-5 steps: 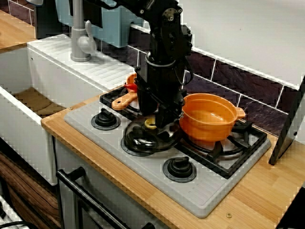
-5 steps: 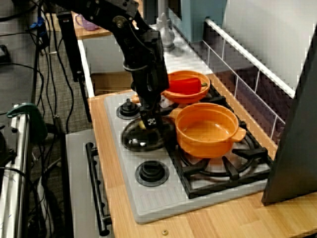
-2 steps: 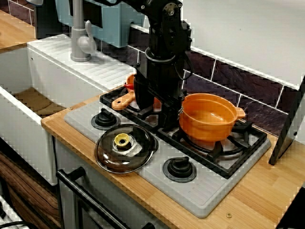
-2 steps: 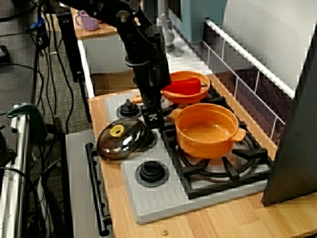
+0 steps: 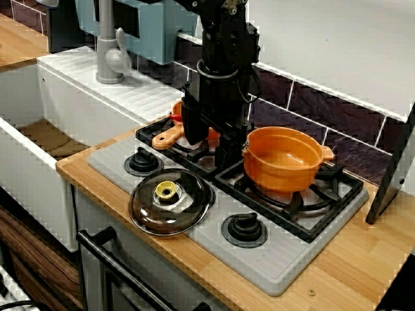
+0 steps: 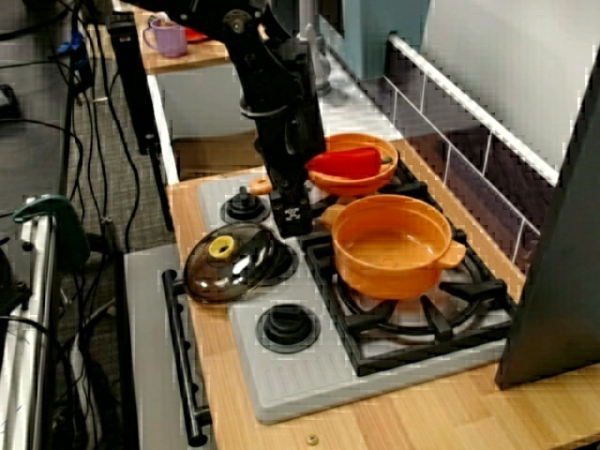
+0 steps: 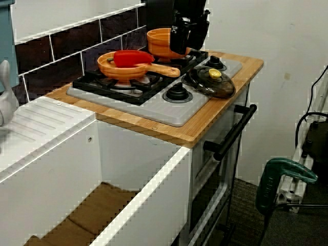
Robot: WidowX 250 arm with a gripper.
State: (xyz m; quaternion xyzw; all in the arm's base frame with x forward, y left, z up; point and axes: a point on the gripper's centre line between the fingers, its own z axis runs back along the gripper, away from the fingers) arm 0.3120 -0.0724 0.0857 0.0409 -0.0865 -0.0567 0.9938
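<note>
My gripper [image 5: 209, 148] hangs open and empty above the stove top, just left of the orange pot [image 5: 284, 159]. From the stove end, the gripper [image 6: 292, 218] is above and behind a dark glass lid [image 6: 230, 263] with a yellow knob. The lid [image 5: 170, 208] lies flat at the front edge of the grey hob, apart from the fingers. Behind the gripper sits an orange pan [image 6: 349, 166] holding a red object. From the sink end, the gripper [image 7: 185, 39] partly hides the pot [image 7: 160, 43]; the pan [image 7: 128, 65] and the lid [image 7: 210, 82] show in full.
Black knobs [image 5: 244, 228] stand on the hob's front strip. A white sink [image 5: 39, 139] with a grey faucet [image 5: 109, 52] lies to the left. A dark panel [image 5: 392, 175] leans at the right end. An oven handle [image 7: 233, 130] runs below the counter.
A second ago the gripper was low on the lid near the pot. The lid now lies released further front-left, and the gripper has risen clear of it.
</note>
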